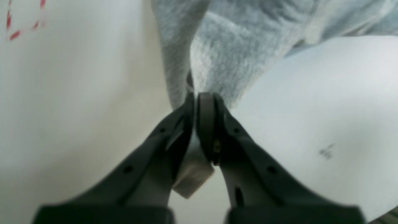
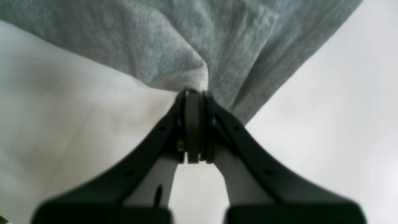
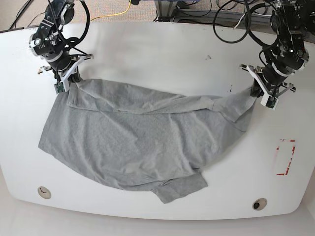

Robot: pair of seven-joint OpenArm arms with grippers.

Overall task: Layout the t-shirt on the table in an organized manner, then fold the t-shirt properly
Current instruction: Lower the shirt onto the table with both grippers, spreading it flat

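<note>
While both sets of fingers, left (image 3: 259,94) and right (image 3: 65,82), pinch the t-shirt (image 3: 138,142) closed, pulling apart evenly should flatten it on the desk (image 3: 162,49).

The t-shirt (image 3: 133,142) is soft heather-grey knit cloth, matt, with a fine fuzzy surface and loose wrinkles. The bench (image 3: 162,54) is a smooth white top with a faint sheen. Each tool, left (image 1: 195,95) and right (image 2: 193,92), is matt black moulded plastic.
</note>
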